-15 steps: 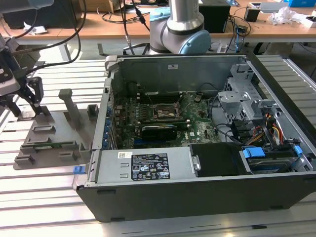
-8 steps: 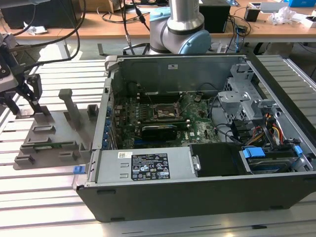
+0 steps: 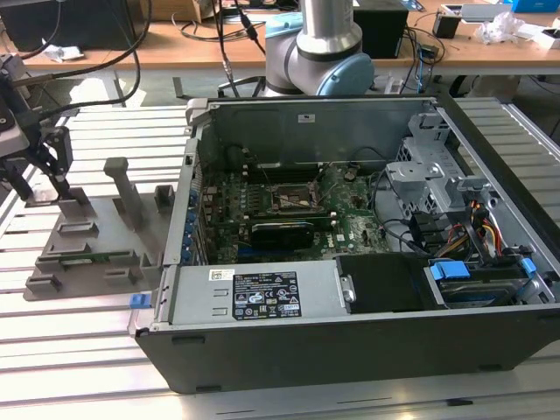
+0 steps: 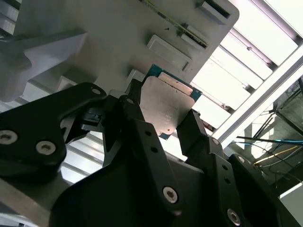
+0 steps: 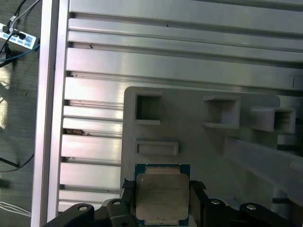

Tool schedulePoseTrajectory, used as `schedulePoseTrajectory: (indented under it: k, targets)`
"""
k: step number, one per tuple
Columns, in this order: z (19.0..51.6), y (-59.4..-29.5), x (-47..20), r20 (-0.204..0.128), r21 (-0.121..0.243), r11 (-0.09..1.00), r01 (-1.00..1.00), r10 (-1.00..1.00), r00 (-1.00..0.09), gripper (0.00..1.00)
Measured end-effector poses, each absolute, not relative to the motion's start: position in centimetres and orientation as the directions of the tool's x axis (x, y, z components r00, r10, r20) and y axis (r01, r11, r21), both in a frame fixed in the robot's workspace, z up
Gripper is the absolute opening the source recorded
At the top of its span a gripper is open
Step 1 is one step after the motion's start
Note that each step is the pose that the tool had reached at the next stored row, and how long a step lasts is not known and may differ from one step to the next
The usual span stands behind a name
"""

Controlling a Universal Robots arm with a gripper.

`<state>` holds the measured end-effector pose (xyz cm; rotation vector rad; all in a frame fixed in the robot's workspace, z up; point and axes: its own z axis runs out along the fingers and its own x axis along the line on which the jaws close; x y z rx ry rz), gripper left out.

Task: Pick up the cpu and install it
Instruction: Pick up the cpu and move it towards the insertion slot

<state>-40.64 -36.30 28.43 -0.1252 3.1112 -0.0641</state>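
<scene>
The cpu (image 4: 166, 103) is a flat square chip with a dull silver top and a thin green rim. In both wrist views it lies between my two black fingers, low over the grey holder plate (image 5: 203, 151). The gripper (image 4: 163, 116) has one finger against each of two opposite edges of the cpu (image 5: 162, 196), so it is shut on it. In the exterior view the gripper (image 3: 41, 182) hangs at the far left over the grey holder plate (image 3: 96, 236), well away from the open computer case. The motherboard's black-and-metal socket frame (image 3: 293, 197) sits in the middle of the case.
The open computer case (image 3: 350, 350) stands at the exterior view's right, with drive cages and cables (image 3: 455, 227) inside. Upright pegs (image 3: 122, 188) rise from the holder plate. The arm's base (image 3: 324, 44) stands behind the case. Everything rests on a slatted aluminium table (image 3: 79, 350).
</scene>
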Motion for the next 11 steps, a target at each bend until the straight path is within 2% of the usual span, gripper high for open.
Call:
schedulePoseTrajectory:
  k: [11]
  targets:
    - [30.1, -36.3, -40.6, -0.026, -0.042, 0.996, -0.08, -0.081, -0.996, 0.55]
